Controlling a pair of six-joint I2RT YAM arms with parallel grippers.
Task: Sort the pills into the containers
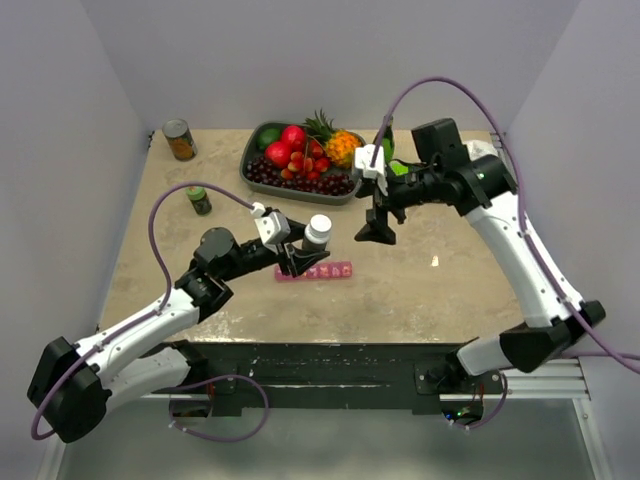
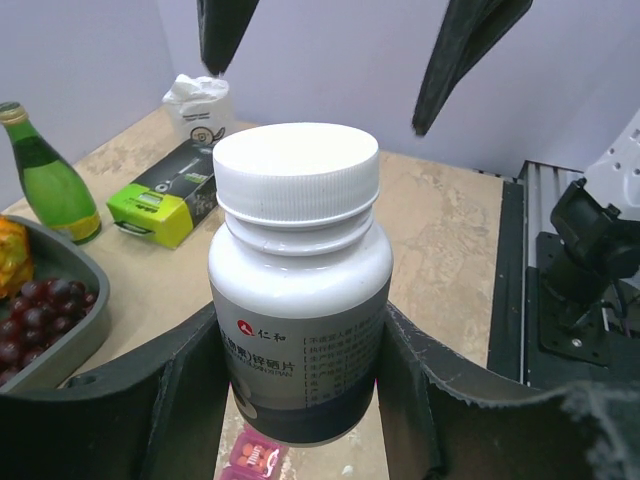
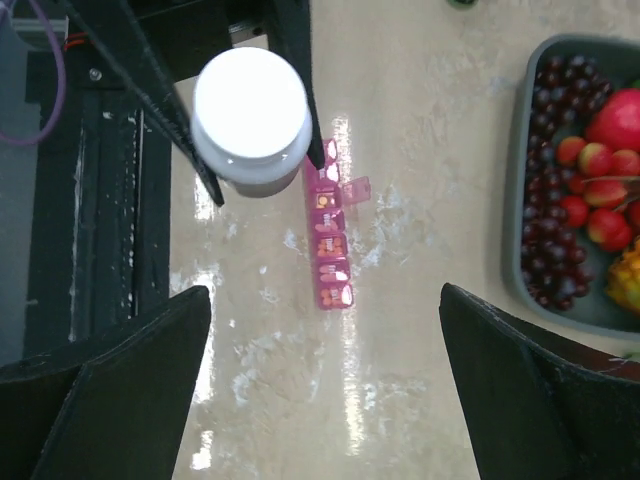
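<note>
Two arms, and your left is nearer: the left jaws clamp the white bottle (image 2: 300, 290) upright, cap on. Just beneath those jaws lies the pink organiser (image 3: 330, 245) on the bench (image 1: 430, 290), its long axis running toward the right jaws, which hang open above, past its far end.

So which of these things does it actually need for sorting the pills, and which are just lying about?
For the job:
- white pill bottle, capped, gripped by the left gripper
- pink pill organiser
- right gripper, open above them

Just lying about:
- fruit tray
- tin can
- green-capped jar
- green bottle
- green box
</note>
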